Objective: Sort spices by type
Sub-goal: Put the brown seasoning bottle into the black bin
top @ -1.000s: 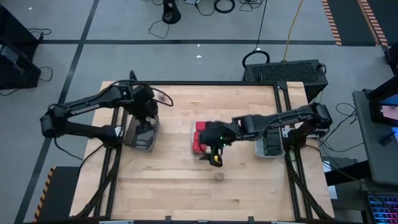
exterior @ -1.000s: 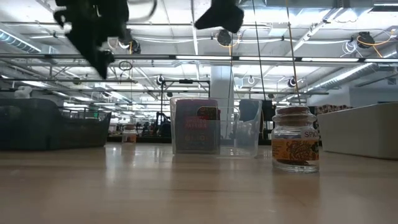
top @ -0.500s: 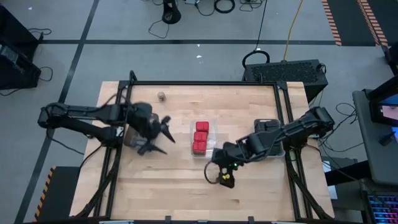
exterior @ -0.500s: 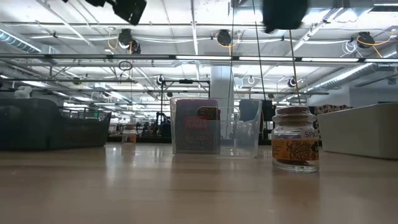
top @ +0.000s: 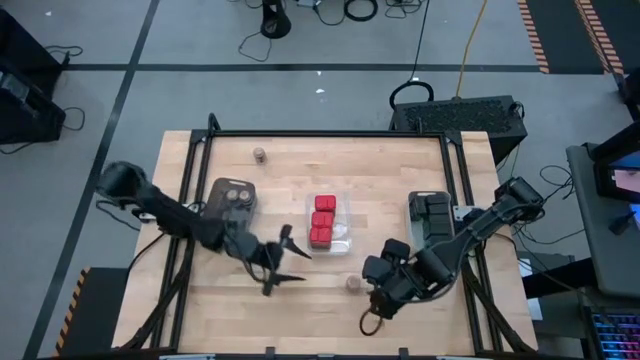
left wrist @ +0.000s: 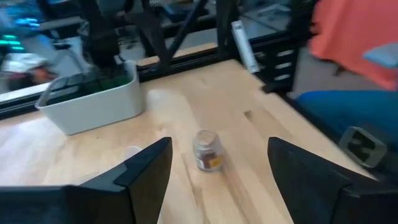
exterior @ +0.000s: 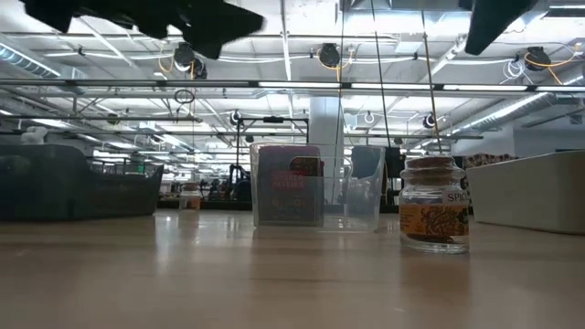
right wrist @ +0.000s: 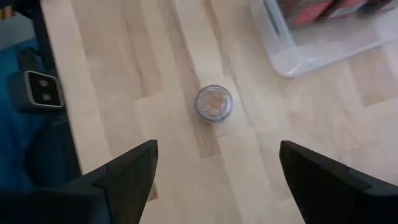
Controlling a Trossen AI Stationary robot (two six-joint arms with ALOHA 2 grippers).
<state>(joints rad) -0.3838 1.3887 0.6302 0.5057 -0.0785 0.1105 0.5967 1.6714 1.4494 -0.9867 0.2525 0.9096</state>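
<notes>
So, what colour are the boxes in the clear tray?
Bright red boxes, best seen in the high view.

Both arms are matte black, built of slim jointed segments with rounded housings. Each ends in a claw of two flat, dark, wedge-shaped fingers.

The jar on the table bears a label with the letters "SPIC" readable, the rest illegible.

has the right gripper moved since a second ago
Yes. The right gripper was by the clear tray of red boxes; now it is nearer the table's front edge.
</notes>
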